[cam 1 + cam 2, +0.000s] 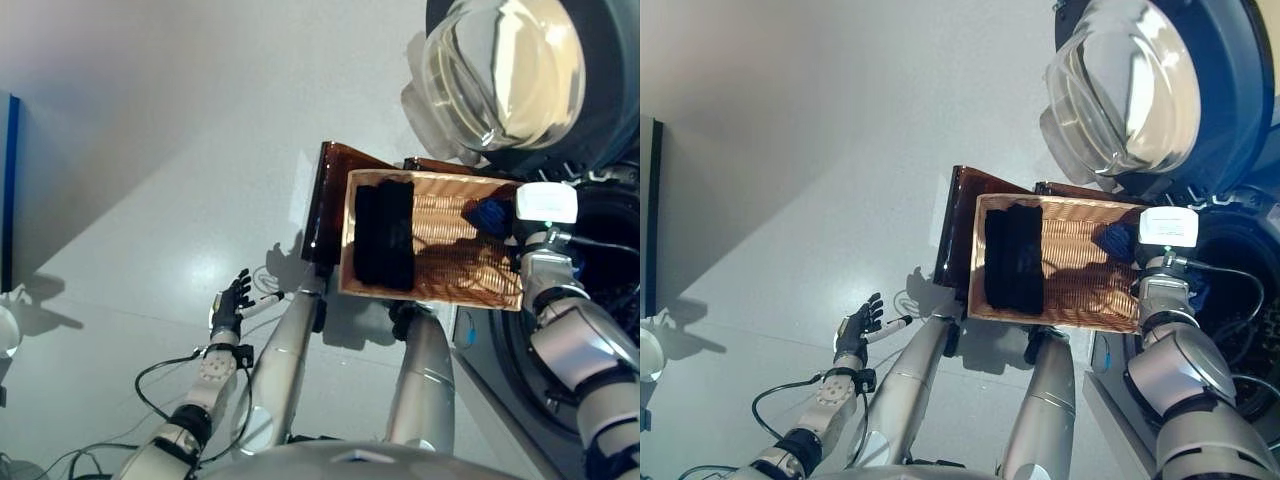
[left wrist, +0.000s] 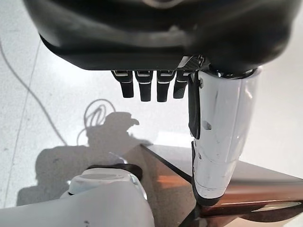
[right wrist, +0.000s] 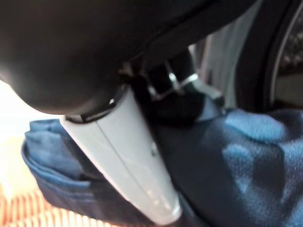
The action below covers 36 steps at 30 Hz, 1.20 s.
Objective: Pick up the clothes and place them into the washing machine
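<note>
A shallow wicker basket [image 1: 450, 245] rests on a low dark brown box [image 1: 332, 190] beside the washing machine [image 1: 605, 250]. A black garment [image 1: 385, 235] lies in the basket's left half. A blue garment [image 1: 488, 214] lies at its right end, by the machine. In the right wrist view my right hand [image 3: 168, 101] is shut on the blue garment [image 3: 246, 156], with the white-covered thumb pressed onto the cloth. My left hand [image 1: 230, 302] hangs open and empty over the floor at the lower left, clear of the basket; its fingers [image 2: 144, 87] are straight.
The machine's round glass door [image 1: 505, 70] stands open above the basket. The dark drum opening [image 1: 1240, 270] is just right of my right wrist. A dark panel with a blue edge [image 1: 8, 190] stands at the far left on the grey floor.
</note>
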Tool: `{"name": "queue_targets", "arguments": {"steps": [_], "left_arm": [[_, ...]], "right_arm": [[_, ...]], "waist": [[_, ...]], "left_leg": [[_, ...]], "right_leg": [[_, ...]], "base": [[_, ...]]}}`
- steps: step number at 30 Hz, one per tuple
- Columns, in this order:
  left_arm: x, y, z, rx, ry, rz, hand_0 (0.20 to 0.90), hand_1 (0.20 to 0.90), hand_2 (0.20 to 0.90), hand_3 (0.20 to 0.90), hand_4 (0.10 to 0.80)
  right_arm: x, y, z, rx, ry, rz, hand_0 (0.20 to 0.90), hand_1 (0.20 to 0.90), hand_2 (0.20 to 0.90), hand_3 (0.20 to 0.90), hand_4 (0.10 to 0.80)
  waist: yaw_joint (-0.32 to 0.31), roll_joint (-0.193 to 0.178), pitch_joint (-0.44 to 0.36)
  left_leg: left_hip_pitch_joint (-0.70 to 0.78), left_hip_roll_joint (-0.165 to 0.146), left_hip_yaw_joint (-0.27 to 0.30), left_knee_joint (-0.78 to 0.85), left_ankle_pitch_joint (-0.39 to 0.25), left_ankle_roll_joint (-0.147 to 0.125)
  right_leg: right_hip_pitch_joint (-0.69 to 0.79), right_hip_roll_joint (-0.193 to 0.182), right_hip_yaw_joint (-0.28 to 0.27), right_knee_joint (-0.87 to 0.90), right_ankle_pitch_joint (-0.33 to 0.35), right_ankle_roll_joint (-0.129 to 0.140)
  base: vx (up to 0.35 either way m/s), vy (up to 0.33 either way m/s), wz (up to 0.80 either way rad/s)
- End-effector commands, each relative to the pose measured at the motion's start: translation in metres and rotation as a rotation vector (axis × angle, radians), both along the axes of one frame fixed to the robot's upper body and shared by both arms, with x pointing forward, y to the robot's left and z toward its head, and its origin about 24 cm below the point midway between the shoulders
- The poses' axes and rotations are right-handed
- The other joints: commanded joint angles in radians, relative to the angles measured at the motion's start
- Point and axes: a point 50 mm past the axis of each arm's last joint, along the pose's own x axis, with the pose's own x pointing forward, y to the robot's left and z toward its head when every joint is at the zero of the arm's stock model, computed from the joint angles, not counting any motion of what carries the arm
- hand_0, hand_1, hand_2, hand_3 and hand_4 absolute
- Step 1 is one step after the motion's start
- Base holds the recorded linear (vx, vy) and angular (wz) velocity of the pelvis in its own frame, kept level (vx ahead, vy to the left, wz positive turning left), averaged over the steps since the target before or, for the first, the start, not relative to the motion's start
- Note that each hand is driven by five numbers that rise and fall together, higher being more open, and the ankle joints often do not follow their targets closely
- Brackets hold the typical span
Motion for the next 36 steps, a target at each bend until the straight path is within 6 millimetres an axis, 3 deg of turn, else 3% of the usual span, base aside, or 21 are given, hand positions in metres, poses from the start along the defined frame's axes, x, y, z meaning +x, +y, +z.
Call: {"name": "queue_targets", "arguments": {"steps": [1, 2, 3, 7, 9, 10, 12, 13, 15, 16, 18, 21, 30, 33, 36], "left_arm": [[-0.015, 0.015, -0.005, 0.042, 0.0, 0.067, 0.9, 0.9, 0.9, 0.9, 0.8], [-0.015, 0.015, -0.005, 0.042, -0.001, 0.067, 0.9, 0.9, 0.9, 0.9, 0.8], [-0.014, 0.017, -0.005, 0.046, 0.0, 0.073, 0.9, 0.9, 0.9, 0.9, 0.8], [-0.014, 0.018, -0.005, 0.047, -0.001, 0.081, 0.9, 0.9, 0.9, 0.9, 0.8], [-0.018, 0.02, -0.008, 0.043, 0.017, 0.099, 0.9, 0.9, 0.9, 0.9, 0.8], [-0.018, 0.02, -0.008, 0.043, 0.017, 0.098, 0.9, 0.9, 0.9, 0.9, 0.8], [-0.02, 0.025, -0.01, 0.053, 0.034, 0.118, 0.9, 0.9, 0.9, 0.9, 0.8], [-0.022, 0.026, -0.011, 0.052, 0.039, 0.125, 0.9, 0.9, 0.9, 0.9, 0.8], [-0.023, 0.028, -0.012, 0.054, 0.048, 0.129, 0.9, 0.9, 0.9, 0.9, 0.8], [-0.025, 0.034, -0.013, 0.057, 0.061, 0.147, 0.9, 0.9, 0.9, 0.9, 0.8], [-0.027, 0.036, -0.013, 0.062, 0.064, 0.149, 0.9, 0.9, 0.9, 0.9, 0.8], [-0.027, 0.037, -0.013, 0.057, 0.071, 0.145, 0.9, 0.9, 0.9, 0.9, 0.8], [-0.026, 0.025, -0.014, 0.009, 0.067, 0.119, 0.9, 0.9, 0.9, 0.9, 0.8], [-0.028, 0.016, -0.016, -0.031, 0.069, 0.1, 0.9, 0.9, 0.9, 0.9, 0.8], [-0.032, 0.006, -0.017, -0.083, 0.059, 0.087, 0.9, 0.9, 0.9, 0.9, 0.8]], "right_arm": [[-0.003, -0.031, 0.045, -0.096, -0.137, -0.085, 0.2, 0.2, 0.2, 0.2, 0.3], [-0.003, -0.031, 0.045, -0.096, -0.137, -0.085, 0.2, 0.2, 0.2, 0.2, 0.3], [0.003, -0.026, 0.05, -0.033, -0.193, -0.081, 0.2, 0.2, 0.2, 0.2, 0.3], [0.012, -0.017, 0.057, 0.082, -0.286, -0.072, 0.2, 0.2, 0.2, 0.2, 0.3], [0.022, -0.008, 0.067, 0.294, -0.439, -0.079, 0.2, 0.2, 0.2, 0.2, 0.3], [0.022, -0.008, 0.067, 0.295, -0.439, -0.079, 0.2, 0.2, 0.2, 0.2, 0.3], [0.029, 0.002, 0.07, 0.587, -0.625, -0.1, 0.2, 0.2, 0.2, 0.2, 0.3], [0.029, 0.004, 0.065, 0.722, -0.69, -0.118, 0.2, 0.2, 0.2, 0.2, 0.3], [0.026, 0.003, 0.059, 0.818, -0.741, -0.158, 0.2, 0.2, 0.2, 0.2, 0.3], [0.025, 0.008, 0.047, 1.101, -0.891, -0.221, 0.2, 0.2, 0.2, 0.2, 0.3], [0.023, 0.008, 0.042, 1.181, -0.935, -0.257, 0.2, 0.2, 0.2, 0.2, 0.3], [0.02, 0.024, 0.01, 1.59, -1.094, -0.356, 0.2, 0.2, 0.2, 0.2, 0.3], [0.018, 0.057, -0.021, 2.067, -1.305, -0.406, 0.2, 0.2, 0.2, 0.2, 0.3], [0.016, 0.078, -0.033, 2.278, -1.443, -0.408, 0.2, 0.2, 0.2, 0.2, 0.3], [0.013, 0.082, -0.03, 2.418, -1.671, -0.356, 0.2, 0.2, 0.2, 0.2, 0.3]], "waist": [[0.007, -0.01, -0.018], [0.007, -0.01, -0.017], [0.007, -0.012, -0.015], [0.004, -0.018, -0.012], [0.003, -0.02, -0.016], [0.003, -0.02, -0.015], [-0.005, -0.02, -0.015], [-0.006, -0.019, -0.015], [-0.006, -0.016, -0.015], [-0.006, -0.009, -0.016], [-0.005, -0.006, -0.016], [-0.003, 0.009, -0.019], [-0.013, 0.033, -0.024], [-0.016, 0.058, -0.025], [-0.015, 0.102, -0.031]], "left_leg": [[0.041, 0.006, 0.003, -0.06, -0.006, -0.069], [0.043, 0.006, 0.002, -0.061, -0.006, -0.069], [0.066, 0.008, 0.008, -0.111, 0.044, -0.068], [0.12, 0.01, 0.013, -0.166, 0.065, -0.071], [0.171, 0.009, 0.013, -0.208, 0.077, -0.071], [0.172, 0.009, 0.013, -0.208, 0.077, -0.072], [0.199, 0.007, 0.016, -0.222, 0.08, -0.07], [0.205, 0.005, 0.018, -0.222, 0.078, -0.069], [0.209, 0.004, 0.022, -0.217, 0.074, -0.067], [0.216, 0.002, 0.026, -0.212, 0.067, -0.064], [0.218, 0.001, 0.028, -0.21, 0.065, -0.063], [0.228, -0.001, 0.039, -0.216, 0.06, -0.058], [0.219, -0.006, 0.058, -0.217, 0.054, -0.054], [0.213, -0.012, 0.068, -0.214, 0.05, -0.05], [0.204, -0.023, 0.075, -0.206, 0.042, -0.044]], "right_leg": [[0.054, 0.028, -0.009, -0.139, 0.112, -0.045], [0.056, 0.029, -0.009, -0.14, 0.112, -0.045], [0.084, 0.027, -0.022, -0.2, 0.165, -0.048], [0.136, 0.026, -0.024, -0.26, 0.194, -0.036], [0.187, 0.025, -0.025, -0.307, 0.21, -0.028], [0.188, 0.025, -0.025, -0.307, 0.211, -0.028], [0.216, 0.022, -0.023, -0.33, 0.218, -0.023], [0.223, 0.022, -0.021, -0.333, 0.219, -0.022], [0.229, 0.021, -0.019, -0.333, 0.218, -0.022], [0.238, 0.019, -0.015, -0.335, 0.217, -0.021], [0.242, 0.018, -0.012, -0.336, 0.216, -0.02], [0.253, 0.013, -0.004, -0.351, 0.219, -0.015], [0.24, 0.011, 0.019, -0.363, 0.219, -0.011], [0.226, 0.006, 0.035, -0.359, 0.215, -0.009], [0.214, -0.004, 0.054, -0.35, 0.206, -0.007]], "base": [[0.0, 0.0, 0.0], [-0.078, 0.033, 0.0], [-0.087, 0.031, 0.0], [0.002, 0.027, -0.06], [0.038, 0.016, -0.04], [0.028, 0.017, -0.07], [0.023, 0.035, -0.08], [0.019, 0.032, -0.04], [0.017, 0.033, -0.05], [0.018, 0.039, -0.05], [0.014, 0.035, -0.08], [0.014, 0.048, -0.16], [0.001, 0.036, -0.05], [0.003, 0.073, -0.06], [0.025, 0.096, -0.12]]}}
